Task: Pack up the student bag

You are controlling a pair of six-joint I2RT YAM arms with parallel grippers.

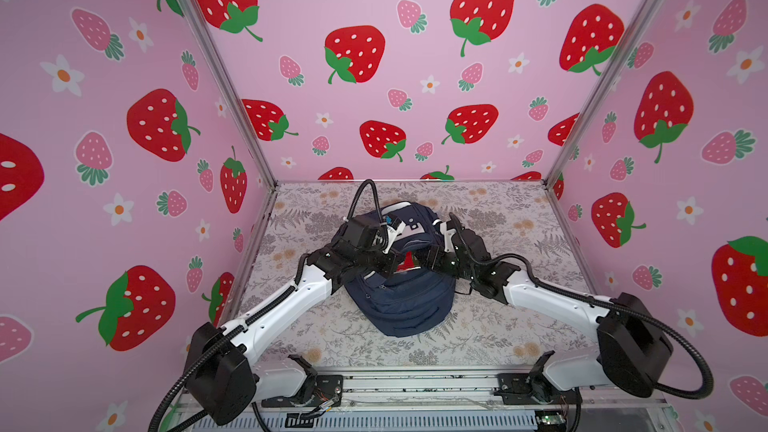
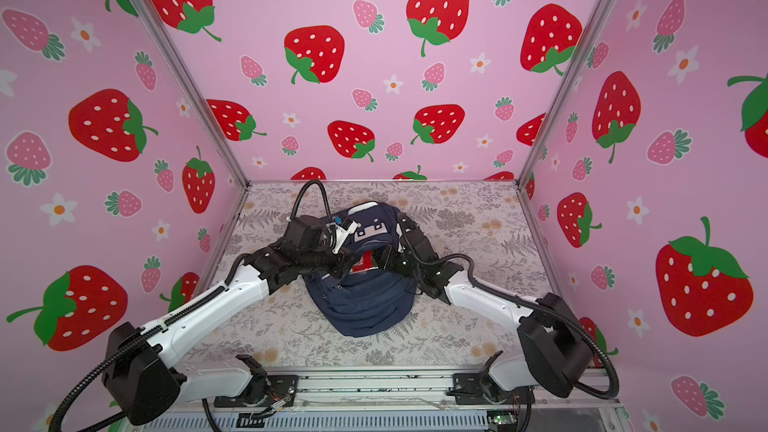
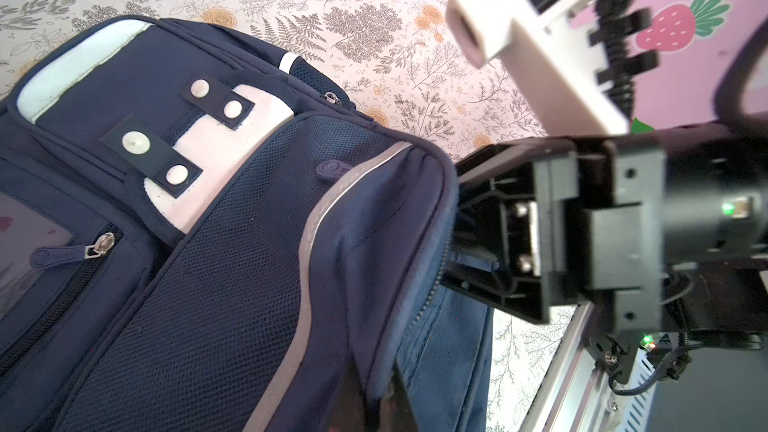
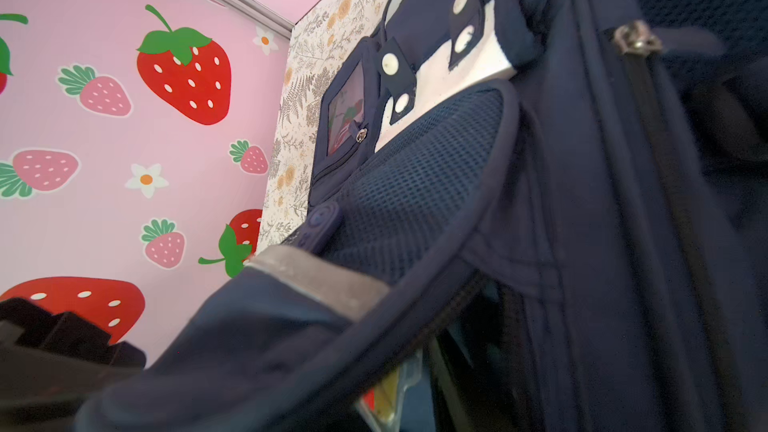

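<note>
The navy student bag lies mid-table, its white face patch toward the back wall. My left gripper is shut on the bag's zip-edge flap and holds the opening up; in both top views it sits at the opening's left. My right gripper reaches into the opening from the right. Its jaws stand apart, tips hidden by fabric. A red and yellow thing in clear wrap lies beside one finger; a grip on it is not visible.
A floral cloth covers the table. Strawberry-print walls close in the back and both sides. A metal rail with both arm bases runs along the front edge. Black cables loop above the bag.
</note>
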